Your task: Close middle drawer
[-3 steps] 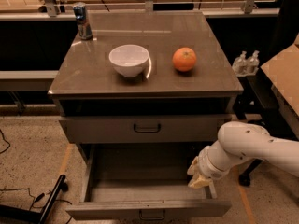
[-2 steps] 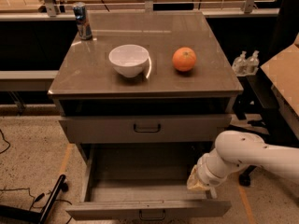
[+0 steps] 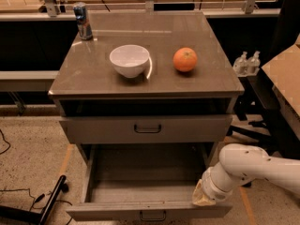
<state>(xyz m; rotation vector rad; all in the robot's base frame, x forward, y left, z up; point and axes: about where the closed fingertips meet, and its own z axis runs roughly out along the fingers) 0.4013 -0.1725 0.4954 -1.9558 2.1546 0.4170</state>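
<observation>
Resting at the right front corner of the middle drawer point(image 3: 117, 211), just inside its low front panel: gripper point(image 3: 205, 199), tan-tipped, pointing down and to the left; closed; cannot tell whether anything is held. Carried on a white, rounded arm point(image 3: 260, 167) reaching in from the lower right edge of the view. Middle drawer: standing well out from the grey cabinet point(image 3: 140, 91), long tray floor in view, small dark loop handle point(image 3: 152, 215) at the centre of the front, just above the bottom edge of the view. Directly above: taller-fronted drawer point(image 3: 93, 130), shut, with a bigger dark handle point(image 3: 147, 128) at centre; above that, a dark open slot under the top. On top of the cabinet: white bowl point(image 3: 130, 60) near the middle; orange point(image 3: 185, 59) to the right of it, apart from it; blue-and-silver can point(image 3: 83, 20), upright, at the far left corner. Beside the cabinet on the right: two clear bottles point(image 3: 247, 62), side by side, next to a pale board surface point(image 3: 286, 76). On the speckled floor point(image 3: 28, 153) at lower left: dark bar point(image 3: 52, 199), lying aslant.
</observation>
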